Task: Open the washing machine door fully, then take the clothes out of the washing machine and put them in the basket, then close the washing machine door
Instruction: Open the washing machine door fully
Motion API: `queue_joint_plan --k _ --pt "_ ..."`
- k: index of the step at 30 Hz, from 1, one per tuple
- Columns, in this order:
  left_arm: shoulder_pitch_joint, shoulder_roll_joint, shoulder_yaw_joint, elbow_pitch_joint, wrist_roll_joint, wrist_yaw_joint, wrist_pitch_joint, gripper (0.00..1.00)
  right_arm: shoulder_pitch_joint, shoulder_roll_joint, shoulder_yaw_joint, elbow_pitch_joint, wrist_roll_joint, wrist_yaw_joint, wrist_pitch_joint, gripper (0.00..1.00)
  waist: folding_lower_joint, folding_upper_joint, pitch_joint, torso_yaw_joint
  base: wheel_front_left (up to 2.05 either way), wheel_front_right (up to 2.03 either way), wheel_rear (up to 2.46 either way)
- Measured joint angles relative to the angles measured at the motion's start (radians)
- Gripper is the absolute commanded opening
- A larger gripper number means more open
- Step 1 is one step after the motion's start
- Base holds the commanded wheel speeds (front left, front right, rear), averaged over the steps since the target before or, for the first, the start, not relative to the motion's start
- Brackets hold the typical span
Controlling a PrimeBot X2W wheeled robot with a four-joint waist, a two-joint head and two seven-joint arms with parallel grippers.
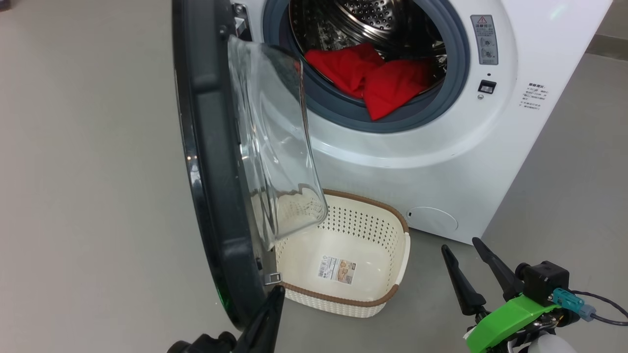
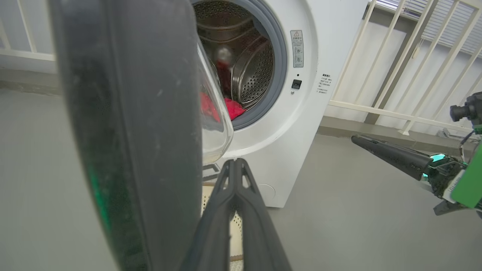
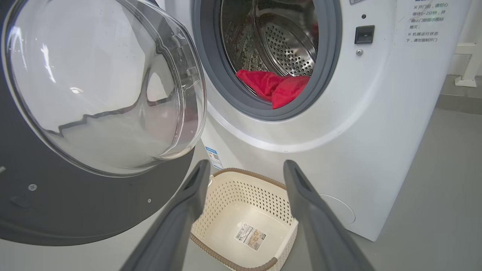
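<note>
Washing machine door (image 1: 211, 162) open, clothes (image 1: 378, 81) in drum (image 1: 373, 22) mouth, basket (image 1: 338, 300) below, left gripper (image 2: 235, 167) pressed together, perhaps touching the door, right gripper (image 1: 460, 245) spread.

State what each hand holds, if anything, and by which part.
Nothing is held. The left hand is shut on nothing beside the door; the right hand is open and empty.

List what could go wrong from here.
The washing machine door stands only partway open, its glass bowl overhanging the basket; dropped clothes could hit it and miss.
The shut left end effector sits at the door's lower rim; a push could slip off.
The clothes drape over the grey gasket; the open right end effector may drag part onto the floor.
</note>
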Motion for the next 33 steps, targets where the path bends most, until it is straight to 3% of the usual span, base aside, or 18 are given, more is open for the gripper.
queue_joint_plan --k 14,26,33 --pt "-0.025 -0.011 0.054 0.054 -0.059 0.044 0.000 0.00 0.000 0.000 -0.009 -0.006 0.000 0.000 0.000 1.00 0.0000 0.0000 0.008 0.004 0.00 0.00 0.00" --pt "-0.016 -0.012 0.203 0.028 -0.045 0.106 0.001 0.00 0.000 0.007 -0.012 -0.006 0.000 0.000 0.000 1.00 -0.0001 0.0000 0.015 0.025 0.00 0.00 0.00" --pt "-0.023 -0.012 0.295 0.051 -0.047 0.107 0.000 0.00 -0.001 0.007 -0.009 -0.006 0.000 0.000 0.000 1.00 -0.0001 0.0000 0.028 0.029 0.00 0.00 0.00"
